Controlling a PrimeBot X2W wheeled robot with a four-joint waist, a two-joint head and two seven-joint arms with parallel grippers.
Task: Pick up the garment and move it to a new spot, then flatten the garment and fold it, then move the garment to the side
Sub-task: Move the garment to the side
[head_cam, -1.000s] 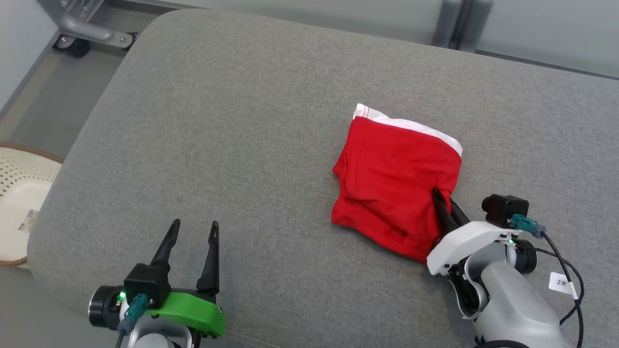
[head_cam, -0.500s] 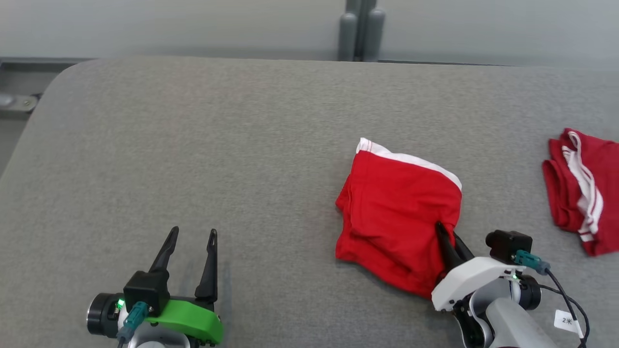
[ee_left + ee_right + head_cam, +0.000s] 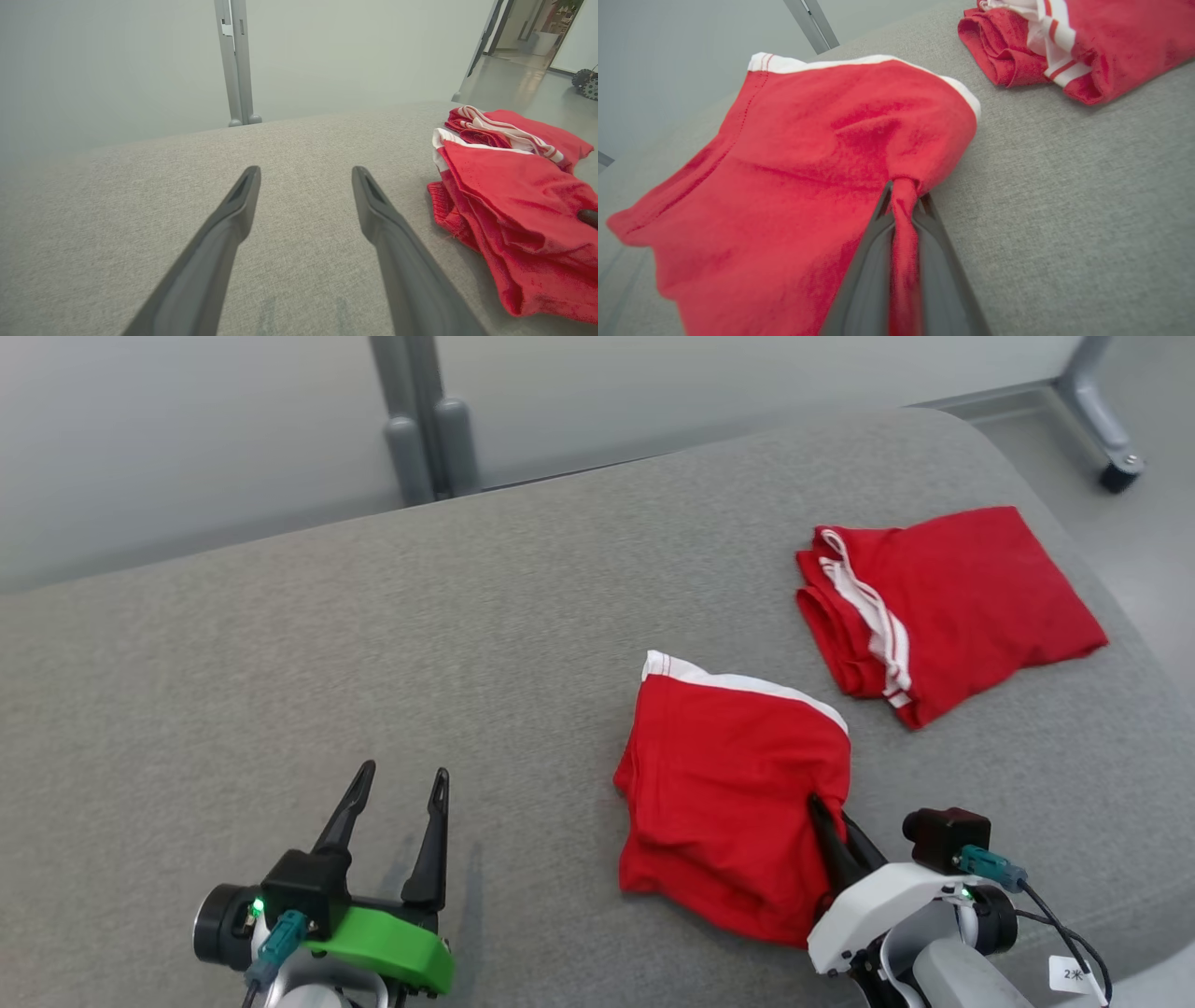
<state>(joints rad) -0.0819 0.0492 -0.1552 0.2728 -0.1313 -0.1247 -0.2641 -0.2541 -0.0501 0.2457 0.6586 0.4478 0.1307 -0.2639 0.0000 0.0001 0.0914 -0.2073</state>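
Right wrist view: garment (image 3: 808, 154) between fingers (image 3: 867, 280)

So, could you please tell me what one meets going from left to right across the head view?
Left gripper, open → red garment with the white waistband → folded red garment with white stripes → caster wheel. The right gripper, shut on the first garment's corner, overlaps it, so I left it out.
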